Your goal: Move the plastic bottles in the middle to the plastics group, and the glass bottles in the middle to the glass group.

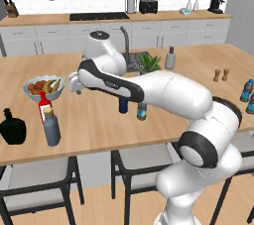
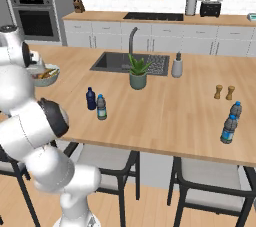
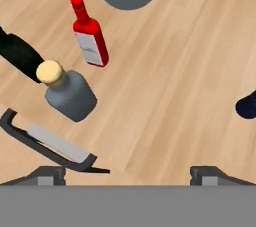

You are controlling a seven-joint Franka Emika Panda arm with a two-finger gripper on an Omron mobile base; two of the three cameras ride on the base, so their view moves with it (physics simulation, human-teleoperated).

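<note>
Gripper (image 3: 128,171) jaws wide and empty above the counter, grey corked bottle (image 3: 70,93) upright beside red bottle (image 3: 90,33), navy bottle (image 1: 123,105) and water bottle (image 1: 142,111) off toward the island's middle

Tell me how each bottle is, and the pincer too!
grey bottle: upright, corked, beside the red bottle
red bottle: upright, capped
black bottle: upright
navy bottle: upright, mid-counter
pale-blue bottle: upright, beside the navy bottle
pincer: open, holding nothing
</note>
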